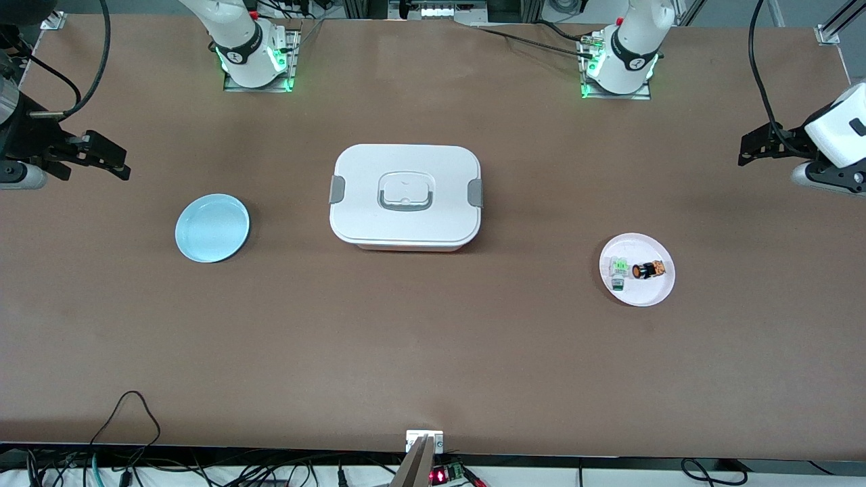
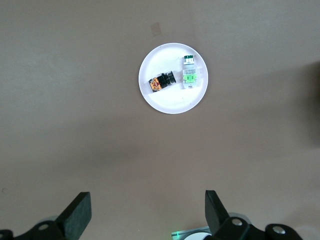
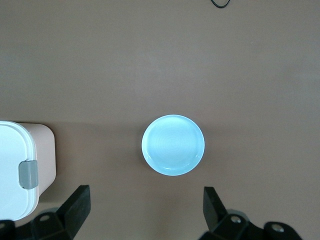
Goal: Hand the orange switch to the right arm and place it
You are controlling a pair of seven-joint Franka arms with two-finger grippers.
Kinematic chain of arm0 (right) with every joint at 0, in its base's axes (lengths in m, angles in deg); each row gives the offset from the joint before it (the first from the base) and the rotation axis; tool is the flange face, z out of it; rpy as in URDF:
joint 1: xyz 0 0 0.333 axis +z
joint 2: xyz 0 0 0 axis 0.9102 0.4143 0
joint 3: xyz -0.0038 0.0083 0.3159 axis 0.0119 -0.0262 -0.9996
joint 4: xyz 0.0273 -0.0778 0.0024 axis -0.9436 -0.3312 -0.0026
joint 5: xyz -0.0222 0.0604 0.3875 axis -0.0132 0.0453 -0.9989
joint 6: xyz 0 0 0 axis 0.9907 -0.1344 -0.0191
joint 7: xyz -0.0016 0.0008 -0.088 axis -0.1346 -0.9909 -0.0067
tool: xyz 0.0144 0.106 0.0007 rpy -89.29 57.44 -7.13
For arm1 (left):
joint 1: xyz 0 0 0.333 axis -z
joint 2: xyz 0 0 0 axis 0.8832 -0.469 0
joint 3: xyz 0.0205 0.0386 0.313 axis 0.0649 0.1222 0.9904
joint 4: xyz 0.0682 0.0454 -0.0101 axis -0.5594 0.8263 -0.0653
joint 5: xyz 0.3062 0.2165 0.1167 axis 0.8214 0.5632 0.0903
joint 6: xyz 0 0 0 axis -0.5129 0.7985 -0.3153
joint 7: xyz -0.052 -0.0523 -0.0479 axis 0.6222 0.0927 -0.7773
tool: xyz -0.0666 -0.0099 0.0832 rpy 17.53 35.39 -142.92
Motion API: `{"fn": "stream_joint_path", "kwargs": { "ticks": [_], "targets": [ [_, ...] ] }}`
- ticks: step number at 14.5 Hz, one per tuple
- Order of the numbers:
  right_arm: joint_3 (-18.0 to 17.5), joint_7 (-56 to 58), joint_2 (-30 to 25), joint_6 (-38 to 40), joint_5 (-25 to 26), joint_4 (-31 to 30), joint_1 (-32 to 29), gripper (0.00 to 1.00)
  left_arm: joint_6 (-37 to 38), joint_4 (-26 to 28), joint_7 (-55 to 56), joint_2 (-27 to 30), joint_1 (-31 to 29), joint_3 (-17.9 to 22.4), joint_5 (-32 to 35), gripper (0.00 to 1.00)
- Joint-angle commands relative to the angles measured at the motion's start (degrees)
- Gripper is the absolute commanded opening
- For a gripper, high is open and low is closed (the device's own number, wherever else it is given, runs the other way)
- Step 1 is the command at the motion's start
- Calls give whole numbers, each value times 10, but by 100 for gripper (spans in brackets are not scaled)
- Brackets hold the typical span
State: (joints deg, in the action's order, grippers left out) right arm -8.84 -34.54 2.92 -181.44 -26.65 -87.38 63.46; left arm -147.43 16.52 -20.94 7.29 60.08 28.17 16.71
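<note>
Nothing of the transfer is done: the orange switch has not been picked up.

The orange switch (image 1: 649, 270) lies on its side on a white plate (image 1: 653, 294) toward the left arm's end of the counter (image 1: 433, 352), just beside a small white-and-green part (image 1: 617, 272). The left end effector (image 1: 761, 145) hangs with fingers spread wide and empty over that end of the counter; the right end effector (image 1: 108, 157) hangs equally wide and empty over its own end. A light blue plate (image 1: 212, 228) holds nothing, and a closed white lidded box (image 1: 406, 196) sits between the 2 plates. Pickup, handover and placing all remain.
</note>
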Motion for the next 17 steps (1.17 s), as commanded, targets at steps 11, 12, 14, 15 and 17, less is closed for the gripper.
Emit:
{"fn": "stream_joint_path", "kwargs": {
  "ticks": [11, 12, 14, 15, 17],
  "targets": [
    [-2, -1, -7, -1, 18, -26, 1, 100, 7, -9, -6, -4, -2, 0, 4, 100],
    [-2, 3, -6, -1, 18, -25, 1, 100, 8, -9, -1, -4, -3, 2, 4, 100],
    [-2, 4, -4, 4, 18, -26, 7, 100, 14, -10, -1, -13, -2, 3, -1, 100],
    [-2, 4, -3, 5, 18, -27, 8, 100, 15, -16, -3, -35, -4, 6, -3, 100],
    [-3, 1, -2, 5, 14, -42, 8, 100, 15, -46, -2, -71, -8, 6, -3, 100]
  ]
}}
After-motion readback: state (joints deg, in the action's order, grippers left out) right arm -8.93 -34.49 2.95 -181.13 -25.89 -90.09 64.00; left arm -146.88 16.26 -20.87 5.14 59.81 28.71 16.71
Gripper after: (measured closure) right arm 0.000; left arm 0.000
